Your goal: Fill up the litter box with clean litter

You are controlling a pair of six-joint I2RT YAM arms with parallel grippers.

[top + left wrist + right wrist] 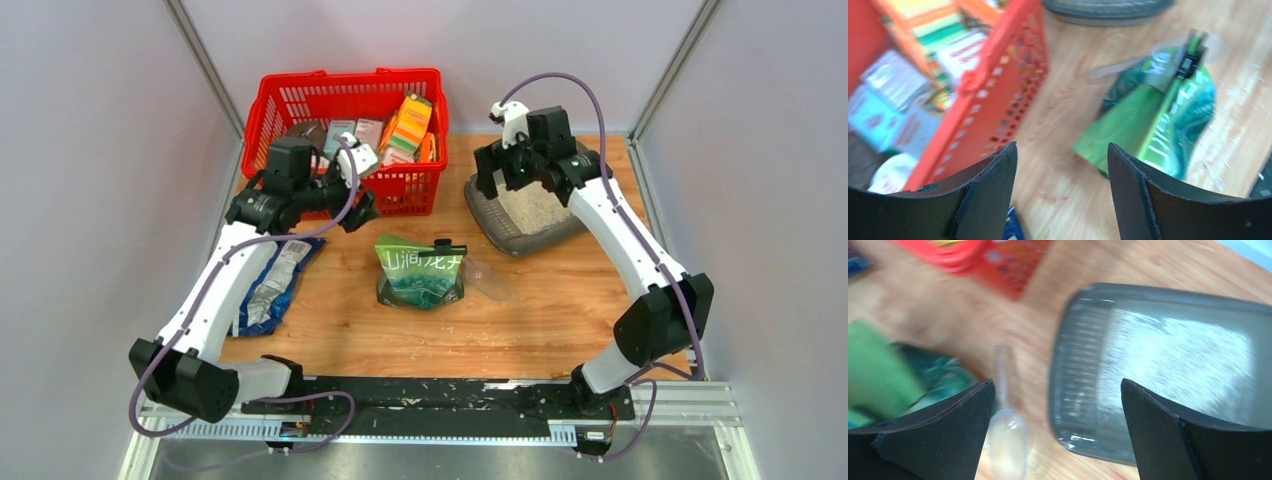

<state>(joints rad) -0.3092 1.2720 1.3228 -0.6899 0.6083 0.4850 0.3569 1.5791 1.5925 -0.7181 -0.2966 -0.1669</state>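
Observation:
The dark grey litter box [492,226] stands at the back right of the wooden table, partly under my right arm. Pale clean litter [536,205] covers part of its floor; in the right wrist view the litter [1178,355] lies inside the litter box [1073,390], blurred. My right gripper [492,180] hovers over the box's left end, open and empty [1058,390]. My left gripper [358,212] hangs by the red basket's front, open with nothing between its fingers [1062,165].
A red mesh basket [345,110] of packets stands at the back. A green-and-white pouch [420,272] lies mid-table with a clear plastic scoop [487,279] at its right. A blue-silver foil bag [272,285] lies under my left arm. Grey walls close in both sides.

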